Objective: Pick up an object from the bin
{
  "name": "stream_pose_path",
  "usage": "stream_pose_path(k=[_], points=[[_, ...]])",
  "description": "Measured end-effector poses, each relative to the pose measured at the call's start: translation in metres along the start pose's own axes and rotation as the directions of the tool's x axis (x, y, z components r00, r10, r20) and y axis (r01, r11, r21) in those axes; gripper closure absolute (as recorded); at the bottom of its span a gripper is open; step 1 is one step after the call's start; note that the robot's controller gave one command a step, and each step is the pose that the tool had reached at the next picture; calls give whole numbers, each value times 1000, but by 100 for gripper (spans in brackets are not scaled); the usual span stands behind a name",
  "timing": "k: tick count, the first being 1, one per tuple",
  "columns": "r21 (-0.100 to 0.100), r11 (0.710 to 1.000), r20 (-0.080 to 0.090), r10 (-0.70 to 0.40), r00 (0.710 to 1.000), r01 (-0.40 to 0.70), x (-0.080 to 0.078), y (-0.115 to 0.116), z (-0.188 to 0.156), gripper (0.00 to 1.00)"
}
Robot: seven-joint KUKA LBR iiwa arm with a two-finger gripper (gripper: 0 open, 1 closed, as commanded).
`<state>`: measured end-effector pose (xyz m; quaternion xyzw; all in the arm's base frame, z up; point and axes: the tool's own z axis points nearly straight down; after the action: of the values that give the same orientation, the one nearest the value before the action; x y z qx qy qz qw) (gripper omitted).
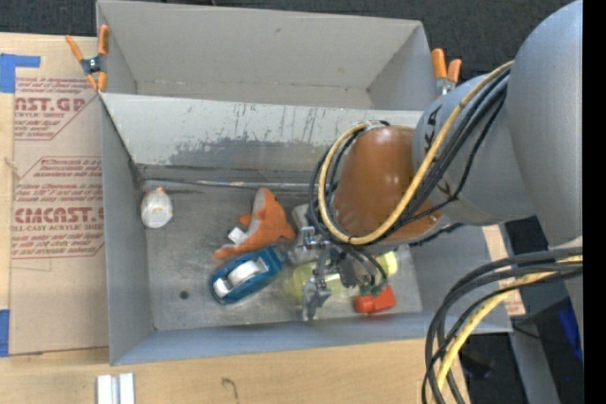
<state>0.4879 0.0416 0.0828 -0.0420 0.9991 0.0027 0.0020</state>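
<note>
My gripper (pixel 315 289) is low in the bin near the front wall, under the arm's orange cover. It is down on a pale yellow-green thing (pixel 295 279), part of which it hides. A blue and white tape-dispenser-like thing (pixel 243 277) lies just to its left. A small red-orange piece (pixel 375 302) lies just to its right by the front wall. An orange plush toy (pixel 264 222) lies behind and to the left of the gripper.
A small white rounded thing (pixel 156 207) sits alone by the bin's left wall. A yellow piece (pixel 385 264) peeks out under the arm on the right. The arm and its cables cover the bin's right side.
</note>
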Motion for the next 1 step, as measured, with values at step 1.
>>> stream_pose_path(k=[1], points=[[0,1000,0,0,1000,0,0,0,0,100]])
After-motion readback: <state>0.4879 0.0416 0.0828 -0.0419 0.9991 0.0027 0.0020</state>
